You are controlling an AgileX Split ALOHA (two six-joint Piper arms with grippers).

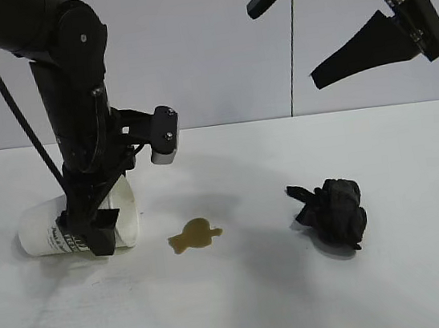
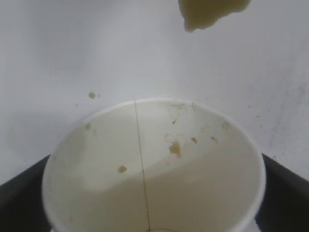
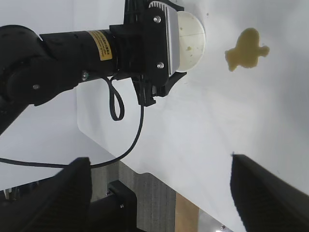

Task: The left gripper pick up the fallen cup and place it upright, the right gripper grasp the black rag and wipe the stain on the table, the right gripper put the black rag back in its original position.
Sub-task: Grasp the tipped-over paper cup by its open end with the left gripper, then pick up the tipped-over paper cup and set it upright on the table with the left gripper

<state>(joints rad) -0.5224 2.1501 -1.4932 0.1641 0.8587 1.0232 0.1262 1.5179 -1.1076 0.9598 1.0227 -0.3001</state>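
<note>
While the paper coffee cup lies on its side at the left of the white table, mouth toward the yellowish-brown stain, with the left gripper spread wide astride it: close evenly on both walls, squeeze lightly, lift, tip upright clear of the spill. Right gripper hangs open high above the black rag; leave parked.

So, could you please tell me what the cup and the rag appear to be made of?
The cup looks like white paper with a matte finish: a glued seam runs down its inside wall. The black rag looks like soft matte cloth, bunched into irregular folds.
</note>
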